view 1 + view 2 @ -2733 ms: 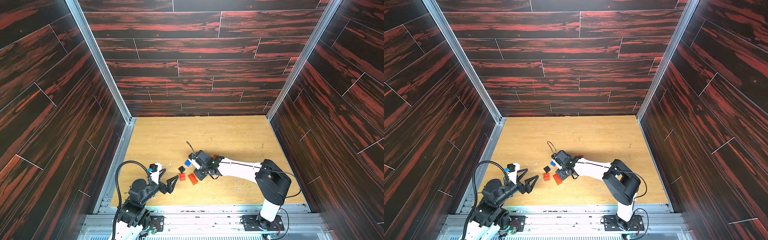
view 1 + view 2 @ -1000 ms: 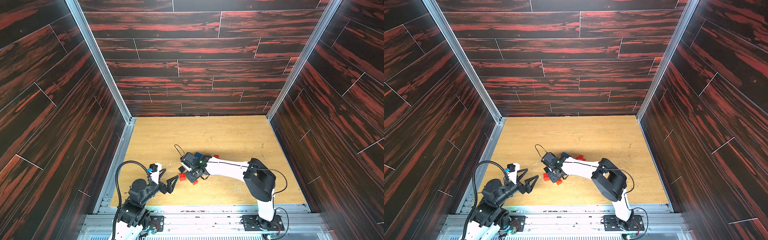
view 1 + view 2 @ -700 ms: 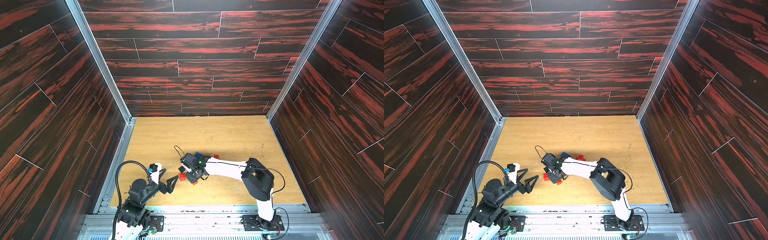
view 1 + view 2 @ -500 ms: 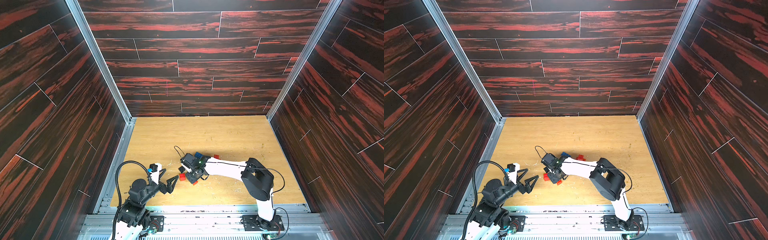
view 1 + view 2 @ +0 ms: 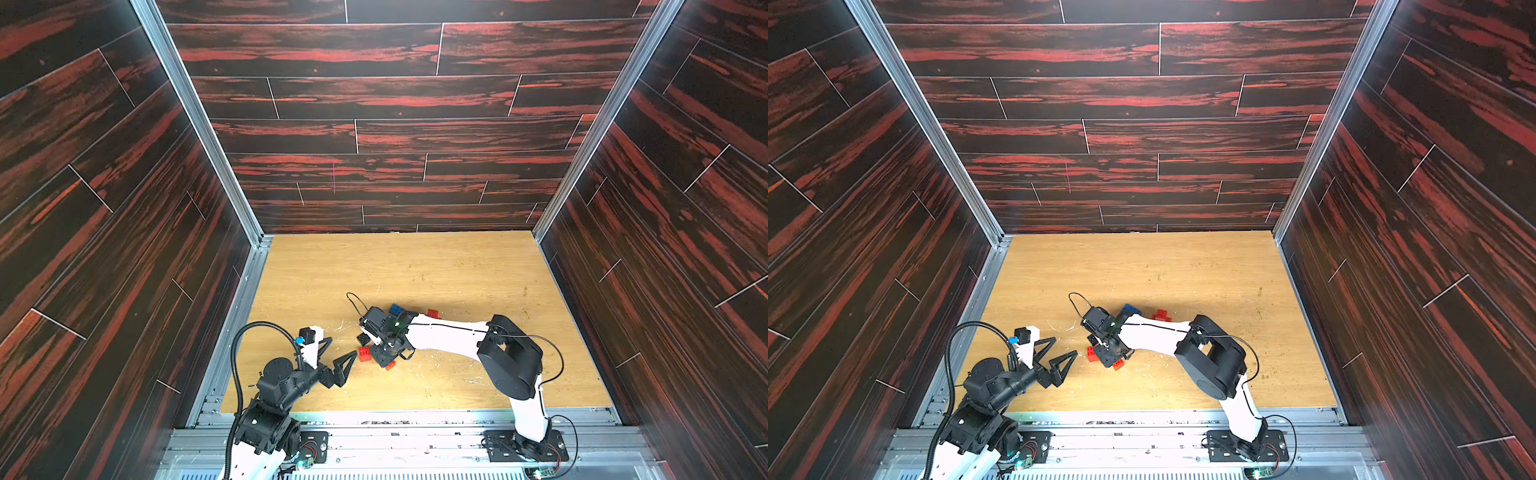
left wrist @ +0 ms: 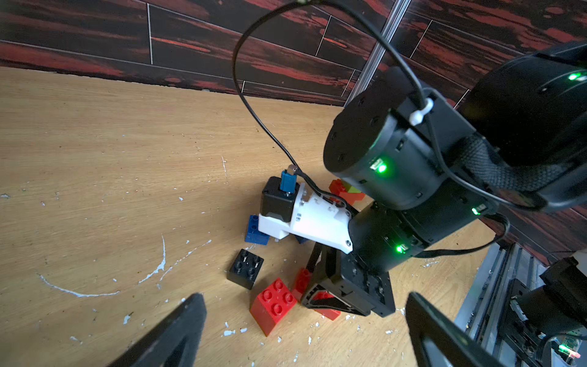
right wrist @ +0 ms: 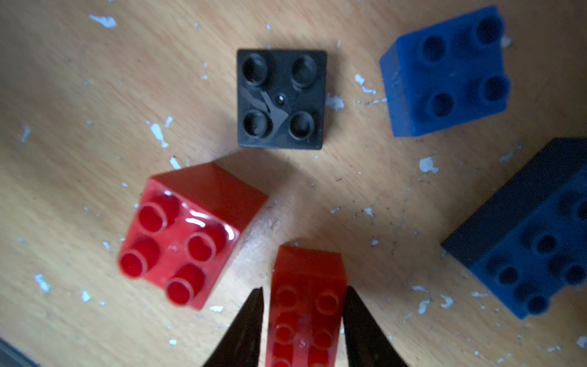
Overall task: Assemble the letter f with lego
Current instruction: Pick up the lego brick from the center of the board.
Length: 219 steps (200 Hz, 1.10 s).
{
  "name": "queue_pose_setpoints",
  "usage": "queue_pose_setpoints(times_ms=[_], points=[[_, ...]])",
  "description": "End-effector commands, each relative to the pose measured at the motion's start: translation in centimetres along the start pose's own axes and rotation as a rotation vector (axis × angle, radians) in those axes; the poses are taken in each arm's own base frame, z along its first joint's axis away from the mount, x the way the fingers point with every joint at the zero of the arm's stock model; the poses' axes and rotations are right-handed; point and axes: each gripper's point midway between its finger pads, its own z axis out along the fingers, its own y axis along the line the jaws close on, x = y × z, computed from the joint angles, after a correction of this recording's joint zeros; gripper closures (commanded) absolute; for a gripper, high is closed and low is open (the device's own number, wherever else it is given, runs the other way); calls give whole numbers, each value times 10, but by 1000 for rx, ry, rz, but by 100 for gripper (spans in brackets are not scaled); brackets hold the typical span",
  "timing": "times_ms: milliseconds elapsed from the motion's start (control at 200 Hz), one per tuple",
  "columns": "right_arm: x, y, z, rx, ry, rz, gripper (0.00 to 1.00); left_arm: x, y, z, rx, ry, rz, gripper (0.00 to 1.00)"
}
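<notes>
My right gripper (image 7: 305,288) reaches down over the lego near the table's front. It is part open around a red oblong brick (image 7: 306,276) that rests on the wood, one finger along each long side. Beside it lie a red square brick (image 7: 187,241), a black square brick (image 7: 282,98), a blue square brick (image 7: 444,70) and a blue oblong brick (image 7: 533,248). In both top views the right gripper (image 5: 384,361) (image 5: 1113,361) hides most of the red oblong brick. My left gripper (image 5: 343,347) (image 6: 305,298) hangs wide open just left of the pile, holding nothing.
Behind the right wrist lie another blue brick (image 5: 397,309) and a red brick (image 5: 433,313); a lime green brick (image 6: 354,190) peeks out there. The right arm's cable (image 5: 353,301) loops over the table (image 5: 415,270). Dark panel walls (image 5: 623,291) close three sides.
Since the earliest frames my right wrist has swung left over the bricks. Over the last second it has hardly moved. The left arm has stayed still.
</notes>
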Motion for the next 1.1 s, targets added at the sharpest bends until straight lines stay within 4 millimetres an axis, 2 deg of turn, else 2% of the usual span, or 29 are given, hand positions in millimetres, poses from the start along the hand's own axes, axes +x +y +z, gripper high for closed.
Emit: queue_pose_setpoints(times_ms=[0,150,230,341,586,721,802,912,1092], points=[[4,1,6,10,37,-20,56,4,-1,1,7,17,-4,0],[5,0,7,17,45,-29,57,4,-1,1,7,16,-3,0],[7,-1,7,25,52,-34,66,4,-1,0,8,14,-2,0],[7,-3,5,36,50,-44,75,4,-1,0,6,14,-2,0],[6,-10,-8,45,46,-112,78,4,-1,0,7,14,-2,0],[8,-14,-18,13,57,-188,81,4,-1,0,6,13,-3,0],[12,-7,-26,-74,64,-273,88,5,0,1,3,15,-5,0],[16,-3,-40,-141,52,-374,91,5,1,1,1,16,-6,0],[21,-14,-62,-179,40,-501,97,5,1,1,0,15,-5,0]])
